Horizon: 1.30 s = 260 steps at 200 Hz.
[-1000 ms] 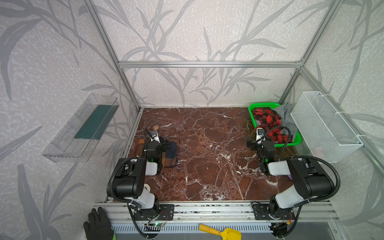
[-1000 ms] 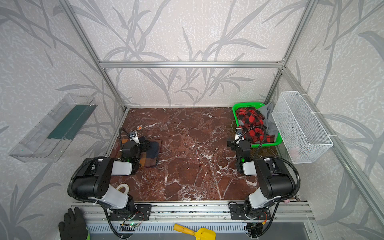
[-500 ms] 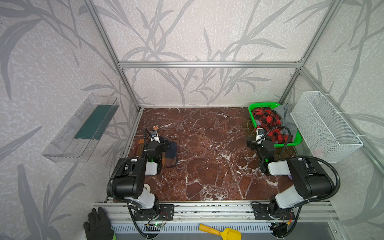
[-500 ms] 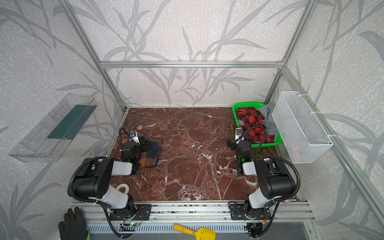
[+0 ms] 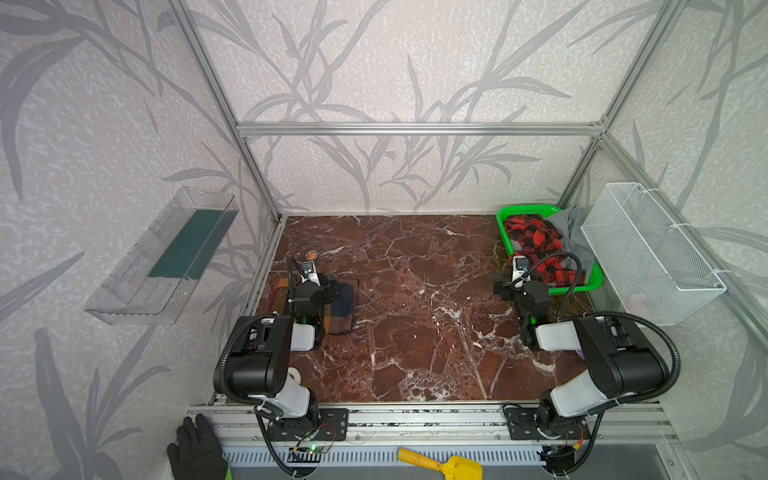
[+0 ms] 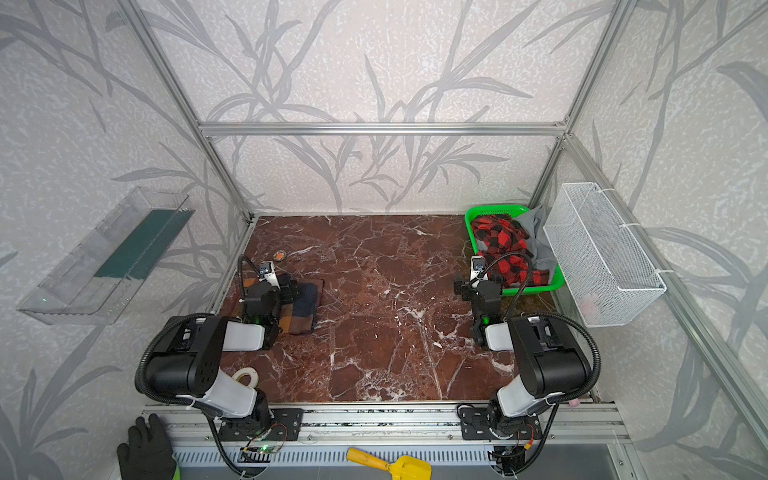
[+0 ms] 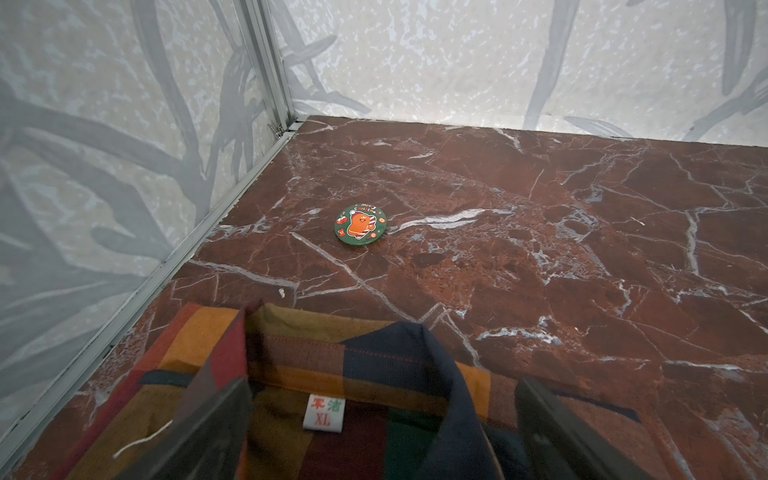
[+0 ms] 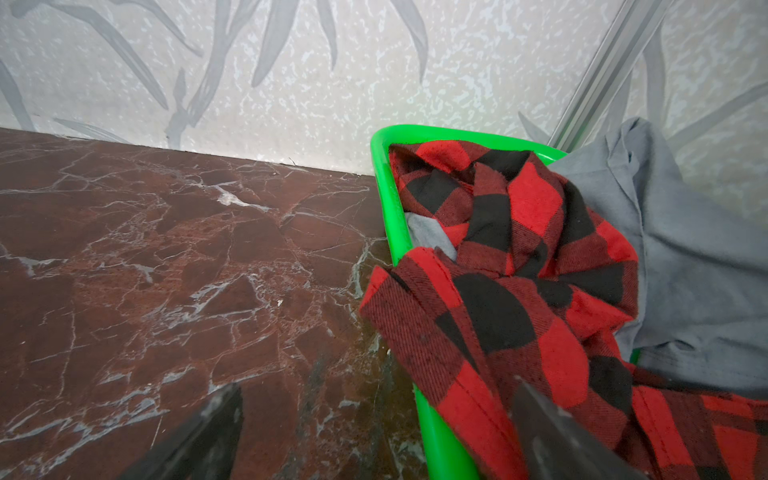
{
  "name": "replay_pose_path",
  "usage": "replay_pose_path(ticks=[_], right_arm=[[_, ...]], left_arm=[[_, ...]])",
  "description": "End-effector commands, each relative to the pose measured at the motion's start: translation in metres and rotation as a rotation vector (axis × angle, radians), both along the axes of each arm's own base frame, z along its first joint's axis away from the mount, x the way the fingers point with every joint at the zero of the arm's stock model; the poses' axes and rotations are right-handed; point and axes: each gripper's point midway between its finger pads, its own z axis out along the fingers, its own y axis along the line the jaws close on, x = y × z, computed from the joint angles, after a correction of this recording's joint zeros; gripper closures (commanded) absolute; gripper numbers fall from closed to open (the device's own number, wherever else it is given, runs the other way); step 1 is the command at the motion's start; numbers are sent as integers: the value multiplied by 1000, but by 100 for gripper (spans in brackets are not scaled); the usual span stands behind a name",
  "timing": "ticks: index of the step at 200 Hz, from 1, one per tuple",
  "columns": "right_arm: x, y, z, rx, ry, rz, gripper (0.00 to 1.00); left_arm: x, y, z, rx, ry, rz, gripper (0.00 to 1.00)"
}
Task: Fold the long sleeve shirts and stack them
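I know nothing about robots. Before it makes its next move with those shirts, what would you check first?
1. Left gripper open: ok.
2. Right gripper open: ok.
3. Brown plaid shirt folded on the table: ok.
4. Red-and-black shirt out of the green basket: not ok, crumpled inside, one part over the rim.
5. Grey cloth free of that shirt: cannot tell.
6. Round badge apart from the folded shirt: ok.

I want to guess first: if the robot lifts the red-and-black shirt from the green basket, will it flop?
Probably floppy: the red-and-black shirt lies crumpled and droops over the green basket's rim. It might drag the grey cloth lying against it.
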Motion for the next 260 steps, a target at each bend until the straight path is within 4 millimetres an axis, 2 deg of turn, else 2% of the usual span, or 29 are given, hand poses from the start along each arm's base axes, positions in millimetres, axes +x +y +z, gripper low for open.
replay_pose_path(ticks=[1,26,37,43,55,65,81,91,100,122,141,152,173,196,232,252,257,260], right_arm=[[-4,0,-20,9,68,-6,1],[-5,-1,-20,7,66,-9,1],[-9,-8,-12,-6,45,-74,1],[-13,-2,-7,-11,30,-39,1],[-17,4,11,-98,5,-85,1],[-15,17,35,-183,0,-93,1],[-15,40,87,-232,-78,-74,1],[-16,50,114,-160,-118,-34,1],[-18,51,133,-38,-127,-30,1],[-20,39,148,201,-45,-53,1],[-11,29,161,136,-17,-97,1],[-6,14,164,110,3,-193,1],[4,-4,149,101,181,-304,1],[11,-25,121,84,371,-413,1],[26,-57,75,146,539,-536,1],[28,-71,54,139,590,-614,1],[29,-72,54,140,588,-620,1],[30,-73,45,135,610,-631,1]], left_arm=[[6,-1,6,10,-16,-10,1],[6,-1,6,9,-15,-10,1],[5,0,6,13,-18,-7,1],[3,2,8,12,-30,13,1],[-8,14,21,22,-78,98,1],[-12,20,33,30,-84,141,1],[-9,12,49,75,-38,131,1],[-5,5,66,92,-47,121,1],[-6,10,87,18,-100,203,1],[2,-3,125,-212,-189,180,1],[2,-12,138,-442,-206,184,1],[-1,-17,144,-559,-220,162,1],[-7,-33,168,-680,-298,35,1],[-15,-55,181,-659,-212,-86,1],[-35,-71,173,-604,-22,-141,1],[-47,-77,169,-559,11,-156,1],[-49,-79,168,-551,15,-166,1],[-50,-81,167,-546,18,-170,1]])
